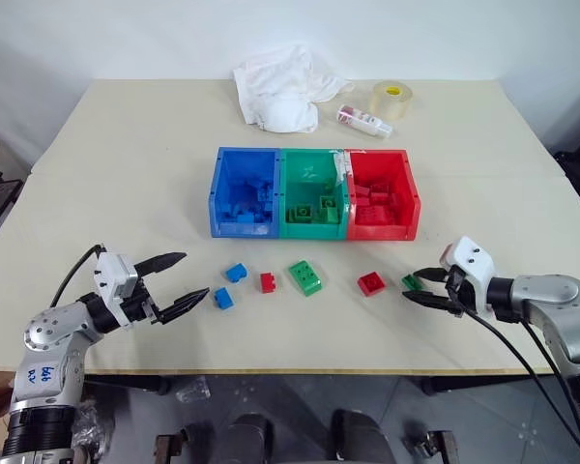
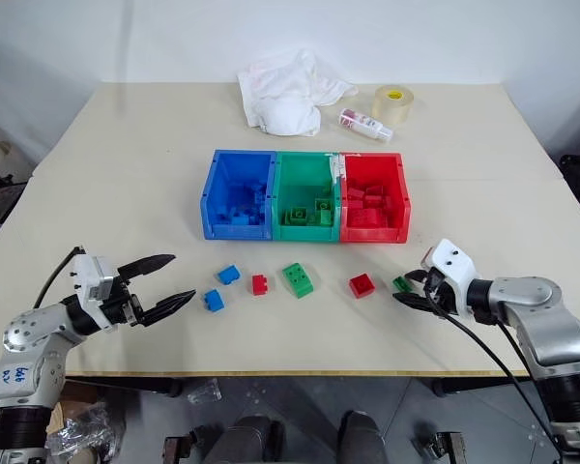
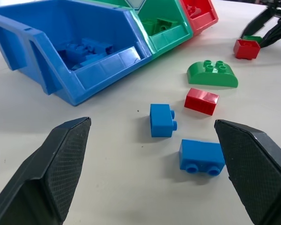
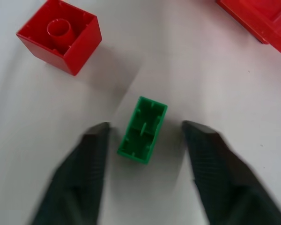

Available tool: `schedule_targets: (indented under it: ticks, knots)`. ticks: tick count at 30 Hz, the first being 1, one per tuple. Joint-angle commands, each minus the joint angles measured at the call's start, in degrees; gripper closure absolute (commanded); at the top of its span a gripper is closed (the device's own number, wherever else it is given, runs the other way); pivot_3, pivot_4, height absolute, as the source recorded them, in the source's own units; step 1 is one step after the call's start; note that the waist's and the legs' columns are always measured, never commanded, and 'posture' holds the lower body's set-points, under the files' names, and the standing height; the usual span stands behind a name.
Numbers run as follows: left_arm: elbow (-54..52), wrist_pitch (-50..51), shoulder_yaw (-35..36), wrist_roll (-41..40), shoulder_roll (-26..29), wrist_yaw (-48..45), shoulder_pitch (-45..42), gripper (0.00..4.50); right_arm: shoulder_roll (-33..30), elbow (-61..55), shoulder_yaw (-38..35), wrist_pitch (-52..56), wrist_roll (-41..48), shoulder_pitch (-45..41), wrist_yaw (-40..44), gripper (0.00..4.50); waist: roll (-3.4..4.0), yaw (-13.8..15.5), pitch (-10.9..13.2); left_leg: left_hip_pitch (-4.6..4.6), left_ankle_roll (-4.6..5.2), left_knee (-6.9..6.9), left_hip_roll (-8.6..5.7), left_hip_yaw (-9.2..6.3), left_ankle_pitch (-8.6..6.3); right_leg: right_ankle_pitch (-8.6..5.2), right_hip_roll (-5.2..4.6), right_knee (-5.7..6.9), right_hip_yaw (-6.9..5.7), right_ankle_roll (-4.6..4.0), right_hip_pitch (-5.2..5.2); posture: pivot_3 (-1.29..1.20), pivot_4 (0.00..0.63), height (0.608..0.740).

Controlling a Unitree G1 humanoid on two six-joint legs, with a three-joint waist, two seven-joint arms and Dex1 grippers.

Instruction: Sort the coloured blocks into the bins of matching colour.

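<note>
Left gripper [image 1: 186,277] level, jaws spread wide, right gripper [image 4: 145,136] angled down, jaws parted

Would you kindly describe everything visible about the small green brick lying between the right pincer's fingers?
The small green plastic brick is oblong and glossy, lying tipped over so its hollow, ribbed underside faces the wrist camera. It rests on the pale beige table, in front of the red plastic bin and beside a red square brick. The right pincer straddles it, fingers either side with gaps visible, not yet touching.
</note>
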Motion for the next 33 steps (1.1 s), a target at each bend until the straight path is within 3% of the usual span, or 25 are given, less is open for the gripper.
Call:
schedule_targets:
  ticks: [1, 3, 4, 8, 12, 17, 22, 23, 28, 33]
  knots:
    - [-1.92, -0.47, 0.75, -1.03, -0.03, 0.16, 0.38, 0.0, 0.18, -1.68, -1.59, 0.09, 0.63, 0.29, -0.24, 3.27, 0.0, 0.02, 0.0, 0.0, 0.0, 0.0, 0.0, 0.0, 0.0, 0.0, 0.0, 0.0, 0.0, 0.0, 0.0, 0.0, 0.15, 0.74]
    - [-1.82, -0.53, 0.59, -1.02, -0.15, 0.02, 0.15, 0.0, 0.16, -2.96, -2.11, 0.43, 1.21, 0.32, -0.37, 3.99, 0.0, 0.03, 0.0, 0.0, 0.0, 0.0, 0.0, 0.0, 0.0, 0.0, 0.0, 0.0, 0.0, 0.0, -0.01, 0.0, 0.15, 0.74]
    - [-1.68, -0.56, 0.49, -0.97, -0.17, 0.01, -0.07, 0.0, 0.15, -3.99, -2.55, 0.79, 1.77, 0.15, -0.42, 4.06, 0.0, 0.04, 0.0, 0.0, 0.0, 0.0, 0.0, 0.0, 0.0, 0.0, 0.0, 0.0, 0.0, 0.0, -0.01, 0.0, 0.15, 0.74]
    - [-1.01, -0.76, 0.38, -0.87, -0.22, -0.05, -1.0, 0.0, 1.14, -7.59, -3.45, 2.71, 4.1, -3.59, -1.58, 4.06, 0.0, 0.02, 0.0, -0.01, 0.0, 0.0, 0.0, 0.0, 0.0, 0.0, 0.0, -0.01, 0.0, 0.0, -0.02, 0.0, 0.15, 0.74]
    - [-0.04, -0.96, -0.01, -0.59, -0.25, -0.24, -2.13, 0.0, 6.04, -6.81, -0.71, 2.81, 4.02, -13.48, -3.52, 4.06, 0.0, -0.66, 0.0, -0.01, -0.01, 0.0, 0.03, 0.05, 0.0, 0.0, 0.02, -0.01, 0.01, 0.0, -0.05, 0.0, 0.15, 0.74]
    - [1.23, -1.38, -0.79, -0.1, -0.64, -0.28, -3.97, 0.0, 17.52, 6.22, 5.69, 0.18, -0.55, -28.87, -6.84, 4.06, 0.0, -1.66, 0.0, -0.01, -0.03, -0.05, 0.03, 0.01, 0.0, 0.0, 0.03, 0.11, -0.02, -0.01, -0.11, 0.0, 0.15, 0.74]
    - [1.79, -2.01, -1.17, 0.09, -0.89, -0.1, -5.17, 0.0, 25.77, 22.42, 8.36, -7.28, -5.09, -38.65, -8.47, 4.06, 0.0, -2.21, 0.0, -0.02, -0.03, -0.08, -0.1, -0.18, 0.0, -0.01, -0.03, 0.45, -0.07, -0.04, -0.21, 0.0, 0.15, 0.74]
    - [1.81, -2.01, -1.18, 0.05, -0.84, -0.08, -5.31, 0.0, 26.94, 25.68, 8.42, -8.81, -5.74, -40.42, -8.76, 3.32, 0.0, -2.32, 0.0, -0.02, -0.02, -0.07, -0.14, -0.2, -0.01, 0.0, -0.05, 0.48, -0.07, -0.05, -0.21, 0.0, 0.15, 0.74]
    - [1.87, -2.35, -1.08, 0.01, -0.51, -0.4, -5.31, 0.0, 29.21, 33.74, 7.61, -14.43, -7.41, -45.16, -8.62, 1.63, 0.01, -3.07, 0.0, -0.02, -0.02, -0.1, -0.15, -0.3, -0.01, 0.0, -0.05, 0.5, -0.12, -0.06, -0.21, 0.0, 0.15, 0.74]
    - [1.97, -2.26, -1.36, -0.05, -0.32, -0.97, -5.54, 0.0, 26.97, 29.84, 6.7, -14.23, -6.7, -43.5, -6.23, 0.02, 0.02, -3.32, 0.01, -0.02, -0.02, -0.12, -0.13, -0.29, -0.01, 0.0, -0.04, 0.51, -0.13, -0.06, -0.23, 0.0, 0.15, 0.74]
